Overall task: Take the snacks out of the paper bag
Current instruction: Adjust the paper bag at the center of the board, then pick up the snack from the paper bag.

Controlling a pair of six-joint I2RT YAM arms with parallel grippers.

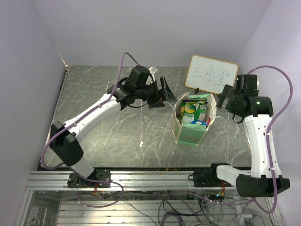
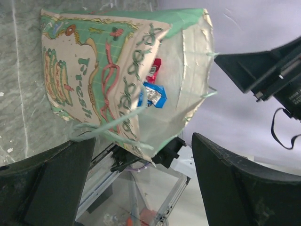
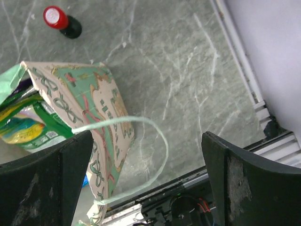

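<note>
On the grey, white-veined stone tabletop (image 1: 117, 136) the paper bag (image 1: 188, 134) stands upright with its mouth open, its mint printed sides creased and its top edge ragged. Glossy, crinkled snacks (image 1: 193, 111) sit inside, yellow-green uppermost and blue lower down. A thin pale cord handle (image 3: 157, 136) loops out. The left pincer (image 1: 165, 96) hangs just left of the mouth and the right pincer (image 1: 222, 98) close on its right. Both gape wide, gripping nothing. Behind leans a whiteboard (image 1: 211, 74).
</note>
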